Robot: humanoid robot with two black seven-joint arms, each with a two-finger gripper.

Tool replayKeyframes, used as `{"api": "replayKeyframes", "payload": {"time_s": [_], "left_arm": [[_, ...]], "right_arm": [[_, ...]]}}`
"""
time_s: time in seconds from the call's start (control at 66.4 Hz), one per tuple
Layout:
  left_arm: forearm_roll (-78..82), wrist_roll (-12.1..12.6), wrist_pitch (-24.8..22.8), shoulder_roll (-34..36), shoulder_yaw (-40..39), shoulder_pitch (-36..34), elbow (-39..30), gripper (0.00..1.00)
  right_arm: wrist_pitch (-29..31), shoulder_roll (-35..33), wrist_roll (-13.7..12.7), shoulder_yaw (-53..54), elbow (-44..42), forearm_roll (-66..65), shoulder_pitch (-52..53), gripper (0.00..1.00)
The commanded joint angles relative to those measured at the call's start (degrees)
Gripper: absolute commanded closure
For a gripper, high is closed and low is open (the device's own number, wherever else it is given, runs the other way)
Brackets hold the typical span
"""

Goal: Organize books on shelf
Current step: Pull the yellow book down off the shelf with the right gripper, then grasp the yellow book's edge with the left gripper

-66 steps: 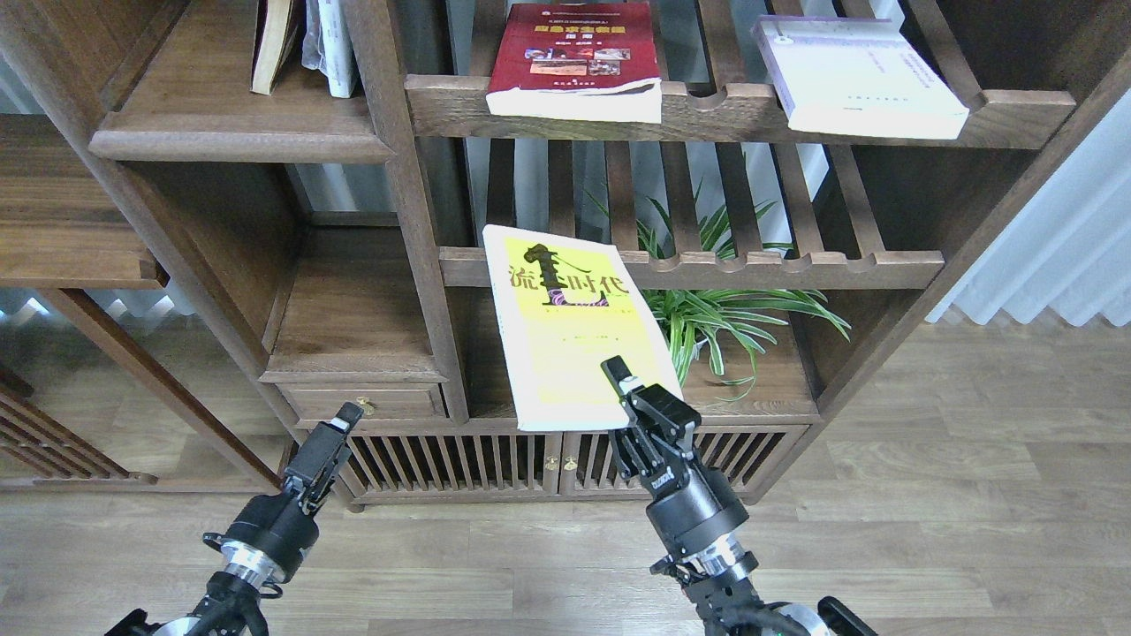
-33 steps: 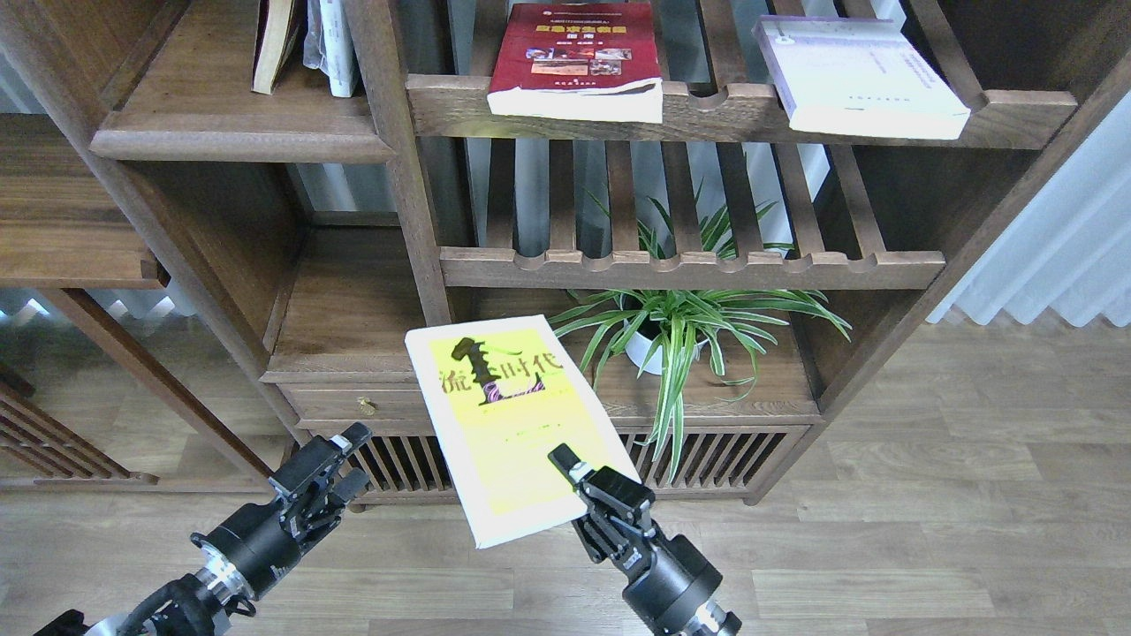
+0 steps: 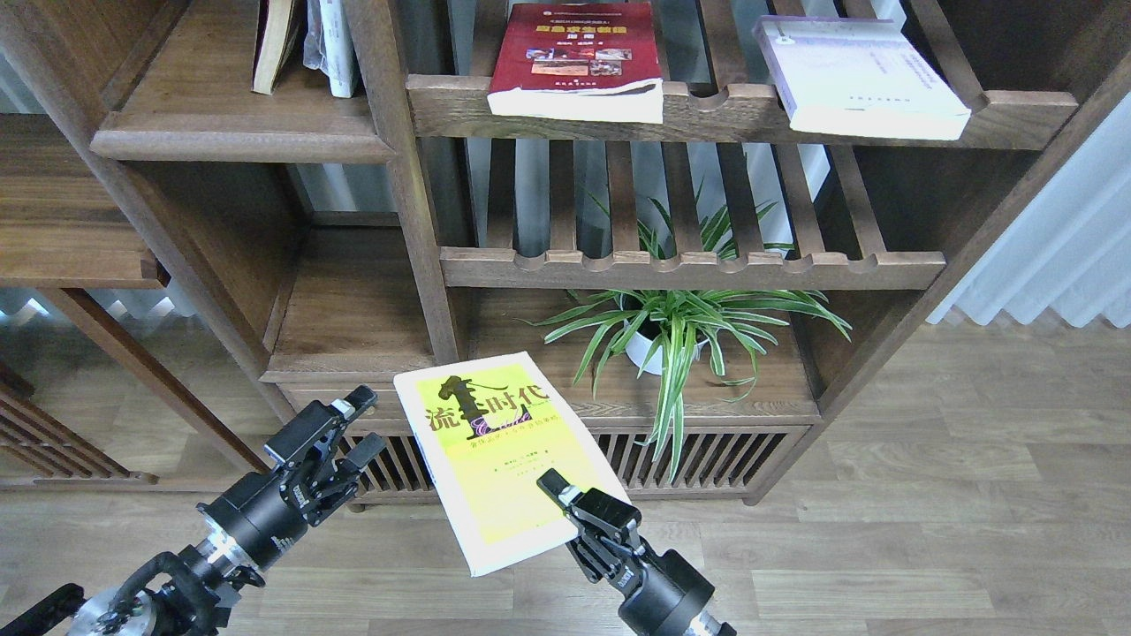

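1. Head view cuts off both arms at the bottom edge. The upright books [image 3: 305, 44] on the solid flat shelf [image 3: 239, 132] at top left run out of the top edge, so their covers cannot be read. The lower finger of the right gripper [image 3: 565, 503] is hidden under the yellow-green book [image 3: 495, 450].
2. The right gripper pinches the yellow-green book at its near right corner and holds it in the air in front of the cabinet's slatted doors [image 3: 707, 450]. The cover faces up, and the long axis runs from near right to far left, title end away from the robot.
3. The left gripper [image 3: 353, 433] hangs just left of the book with its fingers spread, holding nothing.
4. The dark red book [image 3: 579, 57] and the pale lavender book [image 3: 861, 75] lie flat on the upper slatted rack [image 3: 707, 110], well apart, overhanging its scalloped rail.
5. The wood is dark brown and grained; a striped-leaf plant [image 3: 680, 327] sits in a white pot.
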Motion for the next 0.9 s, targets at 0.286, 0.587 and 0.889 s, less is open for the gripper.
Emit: {"api": "replayKeyframes", "payload": {"time_s": [0.286,0.587,0.889], "left_arm": [[-0.26,-0.2,0.0,-0.68,5.65,-1.74,1.56,0.01],[-1.75,-0.55,0.0,-0.95,8.82,-2.44,3.41,0.16],[-1.75,-0.55,0.0,-2.26,8.9,-2.62,3.32,0.38]], "right_arm": [[-0.01,0.0,-0.62,-3.11,0.0,-0.39,-0.78,0.95],[-0.01,0.0,-1.5,-4.34,0.0,-0.83,-0.86,0.95],[-0.01,0.0,-2.11,-5.31,0.0,-0.92,-1.48,0.95]]}}
